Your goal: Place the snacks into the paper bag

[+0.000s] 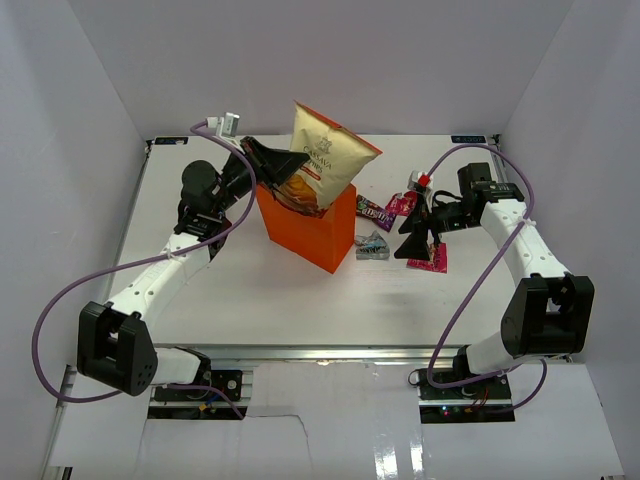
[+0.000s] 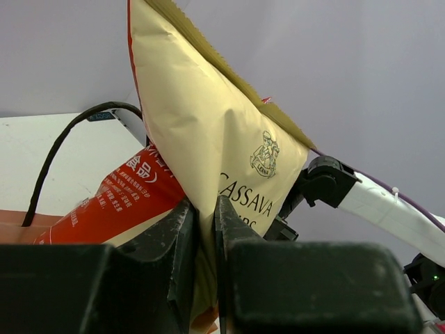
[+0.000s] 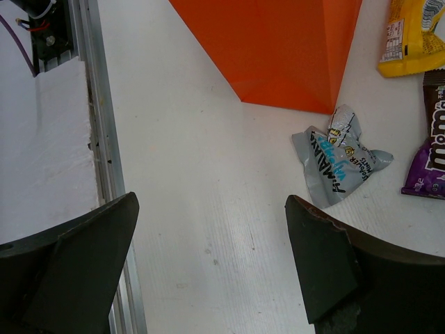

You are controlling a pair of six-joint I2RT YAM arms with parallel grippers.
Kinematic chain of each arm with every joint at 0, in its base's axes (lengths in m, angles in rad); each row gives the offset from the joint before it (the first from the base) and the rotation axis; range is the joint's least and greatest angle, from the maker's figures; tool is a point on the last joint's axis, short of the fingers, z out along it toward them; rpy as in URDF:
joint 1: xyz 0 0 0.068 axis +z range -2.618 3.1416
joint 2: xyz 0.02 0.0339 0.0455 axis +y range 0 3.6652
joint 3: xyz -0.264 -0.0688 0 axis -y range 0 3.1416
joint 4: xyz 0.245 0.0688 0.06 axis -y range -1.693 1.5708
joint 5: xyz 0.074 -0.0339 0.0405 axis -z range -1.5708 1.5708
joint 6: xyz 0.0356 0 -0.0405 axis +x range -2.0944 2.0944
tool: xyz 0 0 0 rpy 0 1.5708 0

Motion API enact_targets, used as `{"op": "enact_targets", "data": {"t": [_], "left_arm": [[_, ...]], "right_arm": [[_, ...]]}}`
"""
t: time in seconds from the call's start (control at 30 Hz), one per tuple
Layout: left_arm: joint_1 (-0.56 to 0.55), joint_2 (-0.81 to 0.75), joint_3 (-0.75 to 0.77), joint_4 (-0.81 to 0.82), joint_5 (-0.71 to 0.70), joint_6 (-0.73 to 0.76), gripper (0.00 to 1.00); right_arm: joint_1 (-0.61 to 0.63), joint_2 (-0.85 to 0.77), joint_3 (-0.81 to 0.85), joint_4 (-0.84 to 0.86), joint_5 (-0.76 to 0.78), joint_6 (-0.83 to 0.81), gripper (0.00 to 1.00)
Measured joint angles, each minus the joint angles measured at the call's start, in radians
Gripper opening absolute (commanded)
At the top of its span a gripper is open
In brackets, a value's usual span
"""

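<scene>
The orange paper bag (image 1: 318, 238) stands mid-table. The cream-and-orange-red chip bag (image 1: 328, 158) stands tilted with its lower end in the bag's mouth and most of it above the rim. My left gripper (image 1: 288, 172) is shut on the chip bag's edge (image 2: 208, 132), with the fingers (image 2: 233, 223) pinching the cream foil. My right gripper (image 1: 418, 244) is open and empty, well above the table right of the bag. The silver-blue packet (image 3: 337, 156) lies just beyond its right finger. The pink packet (image 1: 433, 260), magenta packet (image 1: 403, 204) and dark brown packet (image 1: 372, 210) lie nearby.
A black cord handle (image 2: 59, 149) arcs over the bag's rim on the left. A yellow packet (image 3: 414, 38) and a brown-purple candy packet (image 3: 430, 156) lie right of the paper bag (image 3: 278, 49). The table's metal edge rail (image 3: 104, 160) runs on the near side of my right gripper.
</scene>
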Motion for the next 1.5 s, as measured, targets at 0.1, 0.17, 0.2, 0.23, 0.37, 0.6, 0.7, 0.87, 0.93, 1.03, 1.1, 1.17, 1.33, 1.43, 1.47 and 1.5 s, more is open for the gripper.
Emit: {"op": "enact_targets", "data": {"t": [0.1, 0.17, 0.2, 0.23, 0.37, 0.6, 0.7, 0.87, 0.93, 1.03, 1.1, 1.17, 1.33, 1.43, 1.47, 1.5], "left_arm": [[0.000, 0.002, 0.001, 0.020, -0.006, -0.016, 0.06], [0.000, 0.011, 0.013, 0.033, -0.008, -0.027, 0.06], [0.000, 0.020, 0.026, 0.039, -0.008, -0.034, 0.05], [0.000, 0.029, 0.036, 0.044, -0.009, -0.039, 0.05], [0.000, 0.055, 0.061, 0.069, -0.012, -0.068, 0.05], [0.000, 0.066, 0.062, 0.116, -0.017, -0.113, 0.05], [0.000, 0.069, 0.063, 0.136, -0.013, -0.120, 0.04], [0.000, 0.107, 0.082, 0.180, 0.023, -0.138, 0.04], [0.000, 0.122, 0.082, 0.196, 0.044, -0.148, 0.04], [0.000, 0.145, 0.082, 0.224, 0.082, -0.162, 0.04], [0.000, 0.155, 0.082, 0.239, 0.104, -0.168, 0.04], [0.000, 0.163, 0.081, 0.252, 0.117, -0.171, 0.04], [0.000, 0.158, 0.052, 0.280, 0.121, -0.163, 0.04], [0.000, 0.154, 0.025, 0.291, 0.124, -0.155, 0.04], [0.000, 0.154, 0.018, 0.294, 0.129, -0.152, 0.04], [0.000, 0.154, 0.008, 0.300, 0.136, -0.149, 0.05]], "right_arm": [[0.000, 0.000, 0.000, 0.000, 0.000, 0.000, 0.91], [0.000, 0.000, 0.000, 0.000, 0.000, 0.000, 0.92], [0.000, 0.000, 0.000, 0.000, -0.001, 0.000, 0.91], [0.000, 0.000, 0.000, 0.000, -0.003, 0.000, 0.91], [0.000, 0.000, 0.000, 0.000, -0.008, 0.000, 0.91], [0.000, 0.000, 0.000, 0.000, -0.008, 0.000, 0.91], [0.000, 0.000, 0.000, 0.001, -0.012, 0.000, 0.91], [0.000, 0.000, 0.000, 0.002, -0.016, 0.000, 0.91], [0.000, 0.000, 0.000, 0.003, -0.018, 0.000, 0.91], [0.000, 0.000, -0.004, 0.007, -0.022, 0.000, 0.91], [0.000, 0.000, -0.012, 0.013, -0.023, 0.000, 0.91], [0.000, 0.000, -0.018, 0.015, -0.022, 0.000, 0.91], [0.000, 0.000, -0.026, 0.019, -0.023, 0.000, 0.91], [0.000, 0.000, -0.032, 0.019, -0.023, 0.000, 0.91], [0.000, 0.000, -0.032, 0.020, -0.023, 0.000, 0.91], [0.000, 0.000, -0.032, 0.020, -0.023, 0.000, 0.91]]}}
